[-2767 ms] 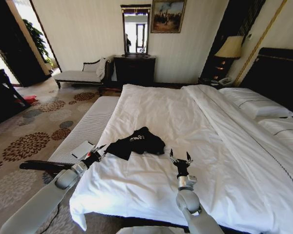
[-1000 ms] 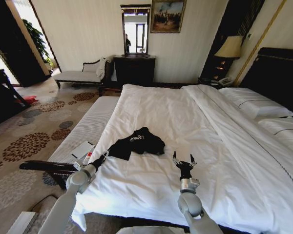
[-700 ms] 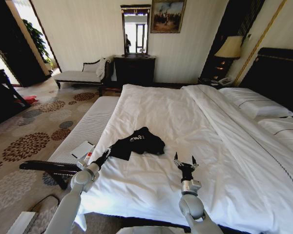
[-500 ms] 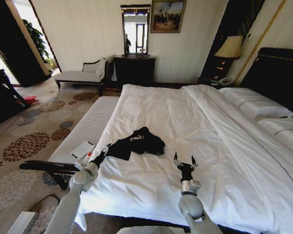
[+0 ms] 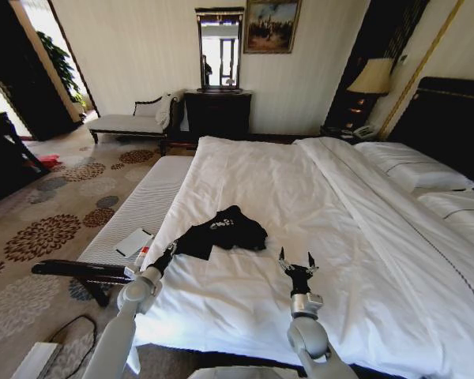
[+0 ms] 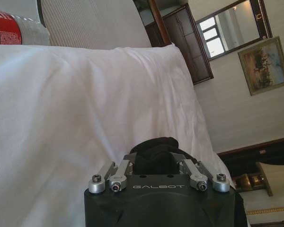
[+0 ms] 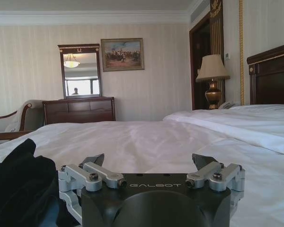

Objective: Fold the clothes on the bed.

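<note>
One patterned carpet (image 5: 47, 213) lies left of the bed (image 5: 300, 189). Left hand (image 5: 168, 251) — partly open at the edge of the crumpled black T-shirt (image 5: 225, 229) near the bed's left side. Right hand (image 5: 297, 262) hovers open over white sheets — pillows (image 5: 415, 167), lamp (image 5: 371, 79) beyond.

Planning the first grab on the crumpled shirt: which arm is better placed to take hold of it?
Probably the left. The left gripper sits at the near corner of the black T-shirt, which fills the space between its fingers in its wrist view. The right gripper, open, hovers over bare white duvet beside it.
</note>
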You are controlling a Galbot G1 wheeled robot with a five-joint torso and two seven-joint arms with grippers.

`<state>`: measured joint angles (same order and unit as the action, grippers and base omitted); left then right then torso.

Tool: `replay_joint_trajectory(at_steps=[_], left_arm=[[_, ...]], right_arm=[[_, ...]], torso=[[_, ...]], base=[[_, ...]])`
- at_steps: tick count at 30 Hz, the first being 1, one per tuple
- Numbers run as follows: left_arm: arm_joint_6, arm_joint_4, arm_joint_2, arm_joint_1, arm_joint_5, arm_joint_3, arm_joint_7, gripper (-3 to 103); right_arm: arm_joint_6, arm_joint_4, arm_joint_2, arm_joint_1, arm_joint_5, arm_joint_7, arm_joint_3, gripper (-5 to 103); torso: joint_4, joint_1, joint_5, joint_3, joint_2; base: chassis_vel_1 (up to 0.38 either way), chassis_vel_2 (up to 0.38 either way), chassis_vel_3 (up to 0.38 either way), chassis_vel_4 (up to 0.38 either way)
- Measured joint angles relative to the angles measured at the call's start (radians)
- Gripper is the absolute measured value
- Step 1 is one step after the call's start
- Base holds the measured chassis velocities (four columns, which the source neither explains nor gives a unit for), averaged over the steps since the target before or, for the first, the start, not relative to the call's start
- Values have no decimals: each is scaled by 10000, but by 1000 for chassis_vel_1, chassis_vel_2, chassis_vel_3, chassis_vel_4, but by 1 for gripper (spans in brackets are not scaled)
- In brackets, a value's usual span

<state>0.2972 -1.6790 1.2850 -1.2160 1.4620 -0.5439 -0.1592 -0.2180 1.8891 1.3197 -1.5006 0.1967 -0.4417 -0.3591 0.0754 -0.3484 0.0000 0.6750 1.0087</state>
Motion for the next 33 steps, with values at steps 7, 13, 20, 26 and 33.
replay_joint_trajectory(at_steps=[7, 13, 20, 26, 33], left_arm=[[45, -719, -323, -542, -174, -320, 56, 39], [110, -688, -443, -726, 67, -669, 218, 60], [162, -322, -184, -637, 122, -631, 409, 82], [409, 117, 461, -403, 836, -627, 465, 100], [461, 138, 1079, -266, 1530, -637, 556, 100]], right_arm=[[-56, 63, 19, -172, -37, -4, -126, 100], [-81, 61, 68, -188, -109, -5, -91, 100], [-81, 57, 140, -170, -206, -21, 17, 100], [-75, 64, 171, -225, -303, -37, 29, 100], [-67, 79, 208, -327, -388, -50, 21, 100]], torso=[[-2, 1, 1, 0, 0], [-2, 0, 0, -1, 1], [-2, 1, 1, -1, 1], [-2, 0, 1, 0, 1], [0, 1, 0, 0, 1]], base=[[0, 0, 0, 0], [0, 0, 0, 0], [0, 0, 0, 0], [0, 0, 0, 0], [0, 0, 0, 0]])
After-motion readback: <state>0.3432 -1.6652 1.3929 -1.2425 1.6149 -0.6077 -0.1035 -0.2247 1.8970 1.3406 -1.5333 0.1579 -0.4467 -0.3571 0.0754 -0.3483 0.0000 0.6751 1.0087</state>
